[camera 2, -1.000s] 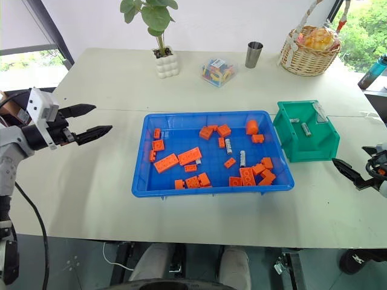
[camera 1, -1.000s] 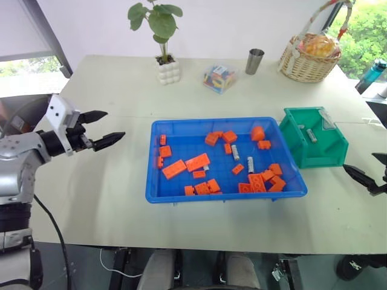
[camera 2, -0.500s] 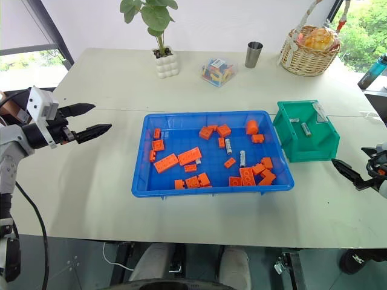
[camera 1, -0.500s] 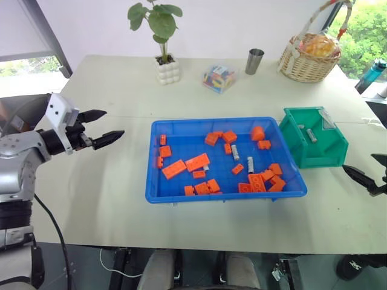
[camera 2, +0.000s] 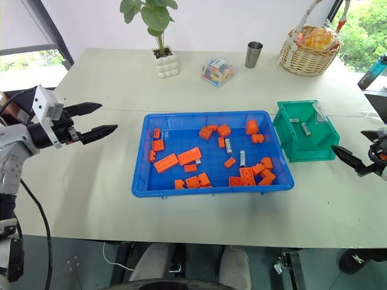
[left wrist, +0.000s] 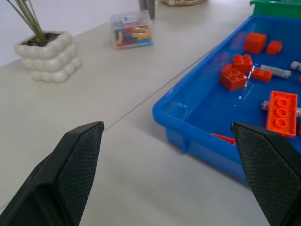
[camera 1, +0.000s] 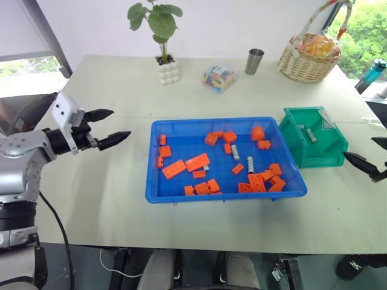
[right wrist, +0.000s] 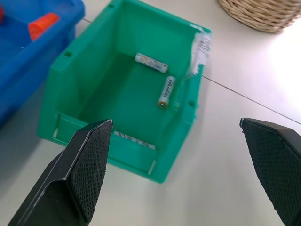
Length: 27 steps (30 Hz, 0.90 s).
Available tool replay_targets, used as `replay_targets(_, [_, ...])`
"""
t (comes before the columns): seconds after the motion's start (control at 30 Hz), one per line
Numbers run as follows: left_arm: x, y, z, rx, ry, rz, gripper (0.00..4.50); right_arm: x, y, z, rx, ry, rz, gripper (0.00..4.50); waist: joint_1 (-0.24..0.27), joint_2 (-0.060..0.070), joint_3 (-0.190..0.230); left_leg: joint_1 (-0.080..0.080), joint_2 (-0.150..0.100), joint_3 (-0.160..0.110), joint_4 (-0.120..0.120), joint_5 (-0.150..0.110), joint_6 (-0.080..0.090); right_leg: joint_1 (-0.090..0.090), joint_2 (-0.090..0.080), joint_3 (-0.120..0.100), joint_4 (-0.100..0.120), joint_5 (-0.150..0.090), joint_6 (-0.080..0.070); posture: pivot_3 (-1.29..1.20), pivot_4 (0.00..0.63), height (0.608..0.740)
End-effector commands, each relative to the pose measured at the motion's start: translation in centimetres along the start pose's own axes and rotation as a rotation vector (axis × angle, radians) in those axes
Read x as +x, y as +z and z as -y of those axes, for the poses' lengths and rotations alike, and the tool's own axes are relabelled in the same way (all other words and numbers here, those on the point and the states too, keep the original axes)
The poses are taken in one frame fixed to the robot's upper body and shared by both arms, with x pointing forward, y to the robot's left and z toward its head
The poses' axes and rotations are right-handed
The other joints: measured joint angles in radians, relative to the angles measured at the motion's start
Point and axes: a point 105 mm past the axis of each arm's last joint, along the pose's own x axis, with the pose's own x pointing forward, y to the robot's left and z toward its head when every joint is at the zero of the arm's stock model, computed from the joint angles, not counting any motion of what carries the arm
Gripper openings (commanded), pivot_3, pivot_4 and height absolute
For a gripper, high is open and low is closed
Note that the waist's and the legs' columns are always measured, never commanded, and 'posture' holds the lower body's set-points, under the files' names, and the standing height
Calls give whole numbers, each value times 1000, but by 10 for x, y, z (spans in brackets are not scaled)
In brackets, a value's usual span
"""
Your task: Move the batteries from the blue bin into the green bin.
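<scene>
Now between picks: three batteries (right wrist: 160, 77) lie in the green bin (camera 1: 314, 145), more wait in the blue bin (camera 1: 225, 158). Both grippers, left (camera 1: 113, 127) and right (camera 2: 351, 163), have jaws wide and empty; next, reach a battery.

Left pincer (camera 1: 110, 125) and right pincer (camera 2: 355, 153) both hang open and empty.

No print can be read: the batteries (right wrist: 165, 91) in the green bin (right wrist: 89, 89) carry lettering (too small to make out).

A pale table (camera 1: 109, 199) is carrying the blue bin (camera 1: 158, 194), green bin (camera 1: 331, 158), plant pot (camera 1: 168, 70), clear box (camera 1: 220, 78), cup (camera 1: 254, 61) and basket (camera 1: 308, 57).
</scene>
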Motion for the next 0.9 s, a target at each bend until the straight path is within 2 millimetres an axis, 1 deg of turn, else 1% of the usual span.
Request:
replay_targets(0.03, [10, 25, 16, 43, -92, 60, 4500, 17, 58, -27, -91, 156, 132, 4467, -4, 1, 1, 0, 0, 0, 0, 0, 0, 0, 0, 0, 0, 0, 0, 0, 150, 673])
replay_targets(0.1, [16, 29, 27, 45, -154, 62, 4500, 31, 74, -48, -139, 263, 153, 4467, -7, 1, 1, 0, 1, 0, 0, 0, 0, 0, 0, 1, 0, 0, 0, 0, 150, 673])
replay_targets(0.2, [27, 36, 48, 60, -262, 65, 4500, 54, 95, -91, -202, 460, 184, 4467, -8, 1, 1, 0, 1, 0, 0, 0, 0, 0, 1, 0, 0, 0, 0, 0, 150, 673])
replay_targets(0.3, [32, 40, 65, 61, -359, 67, 4500, 70, 105, -129, -243, 638, 209, 4467, -5, 1, 1, 0, 1, 0, 0, 0, 0, 0, 1, 0, 0, 0, 0, 0, 150, 673])
replay_targets(0.4, [34, 40, 77, 51, -433, 55, 4500, 86, 108, -164, -283, 778, 220, 4467, 0, 0, 2, -1, 0, 0, 0, 0, 0, 0, 1, 0, 0, 0, 0, 0, 150, 673])
replay_targets(0.57, [33, 35, 89, 49, -513, 23, 4500, 106, 104, -204, -373, 939, 200, 4467, -1, 0, 2, -1, 0, -1, 1, 0, 0, -1, 1, 0, 0, 0, 0, 0, 150, 673])
replay_targets(0.73, [33, 34, 89, 52, -519, 18, 4500, 122, 100, -229, -397, 1065, 166, 4467, -5, 0, 3, -1, 0, -1, 1, 0, 0, -1, 2, 0, 0, 0, 0, 0, 150, 673])
replay_targets(0.8, [33, 34, 89, 54, -518, 20, 4500, 126, 101, -240, -424, 1117, 160, 4467, -10, 0, 3, -1, 0, -1, 1, 0, 0, -1, 2, 0, 1, 0, 0, 0, 150, 673])
replay_targets(0.9, [33, 34, 90, 56, -523, 23, 4500, 135, 105, -252, -461, 1166, 152, 4467, -20, 0, 3, -1, 0, -2, 1, 0, 0, -1, 3, 0, 1, 0, 0, 0, 150, 673])
